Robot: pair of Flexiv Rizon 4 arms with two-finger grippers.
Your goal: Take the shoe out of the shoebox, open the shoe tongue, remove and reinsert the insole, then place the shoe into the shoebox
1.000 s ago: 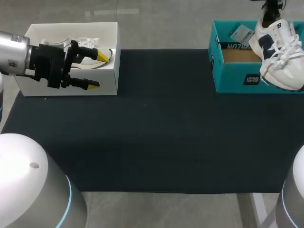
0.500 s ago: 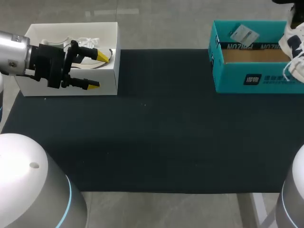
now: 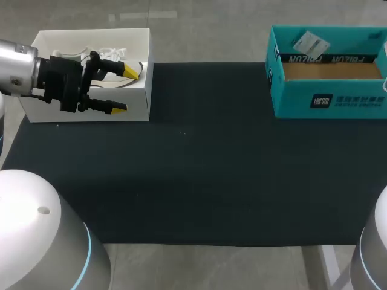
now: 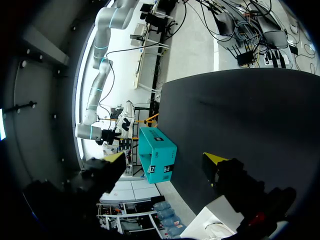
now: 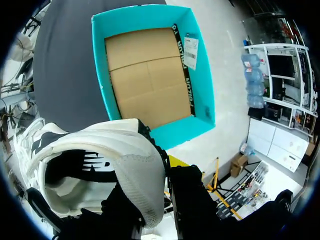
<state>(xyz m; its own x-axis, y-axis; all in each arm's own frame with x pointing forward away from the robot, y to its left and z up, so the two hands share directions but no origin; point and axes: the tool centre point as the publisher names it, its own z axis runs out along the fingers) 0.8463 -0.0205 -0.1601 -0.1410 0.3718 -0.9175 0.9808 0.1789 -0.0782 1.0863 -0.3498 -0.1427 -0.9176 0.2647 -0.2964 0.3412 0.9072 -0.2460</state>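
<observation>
The white shoe [image 5: 100, 170] with dark navy side marks hangs high to the right of the teal shoebox [image 5: 150, 75], and my right gripper [image 5: 167, 167] is shut on its heel end; one yellow tip shows beside the shoe. The box holds nothing, its cardboard floor [image 3: 329, 70] bare. In the head view the teal shoebox [image 3: 326, 96] stands at the far right, and neither the shoe nor the right arm shows there. My left gripper [image 3: 124, 89] stays open over the white box [image 3: 91, 115] at the far left. In the left wrist view, the left gripper [image 4: 165, 160] holds nothing, and the shoe [image 4: 125, 122] shows far off beyond the teal shoebox [image 4: 159, 161].
The white box has white laces and a second shoe [image 3: 109, 54] inside it. A white tag [image 3: 310, 43] lies against the teal box's back wall. The black mat [image 3: 199, 163] covers the table between the two boxes.
The right gripper carried the shoe to the right, from above the teal box's right end until it left the head view. The left arm kept still.
</observation>
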